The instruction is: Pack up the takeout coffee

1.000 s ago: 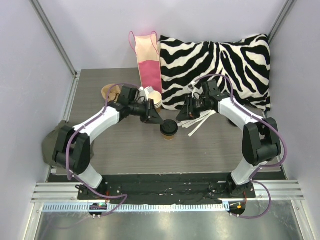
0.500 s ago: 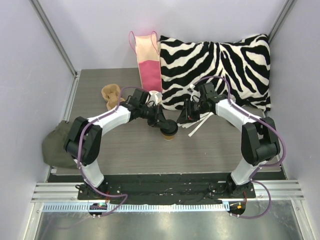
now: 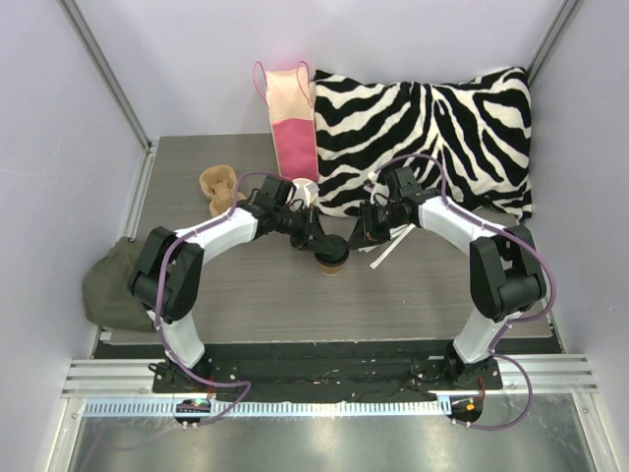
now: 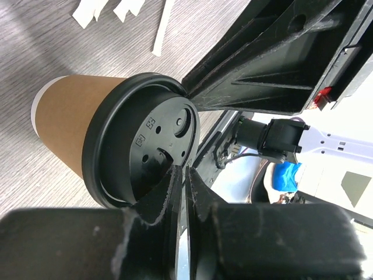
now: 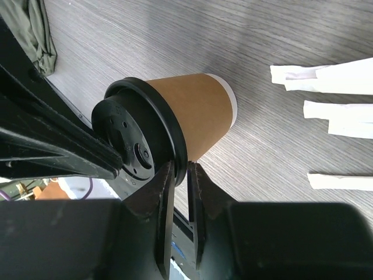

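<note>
The kraft-brown tapered paper cup [image 5: 198, 111] stands upright on the grey wood-grain table [image 3: 246, 295], just in front of the near edge of the zebra-striped cushion [image 3: 432, 128] and close to that cushion's left corner. A round black plastic lid [image 4: 145, 146] is seated on the cup's mouth, and its rim overhangs the cup wall all round. The left gripper [image 4: 181, 169] lies just off the cushion's near-left corner and meets the lid from that side. Its jaws are drawn together to a hairline slit, and one fingertip overlaps the lid's rim (whether the rim is actually pinched in the slit cannot be determined from the wrist view). The right gripper [image 5: 180, 165] lies at the cushion's near edge and meets the lid from the opposite side. Its jaws stand only narrowly apart and straddle the rim, one finger on the lid's top face and the other on the cup-wall side, so they grip the rim. In each wrist view the opposing gripper's black finger also touches the lid. White paper strips [image 5: 326, 79] lie flat on the table along the cushion's near edge, apart from the cup. A pink-and-cream bag [image 3: 288, 108] stands just beside the cushion's left edge. A tan moulded-pulp carrier [image 3: 218, 187] lies farther left of that edge.
</note>
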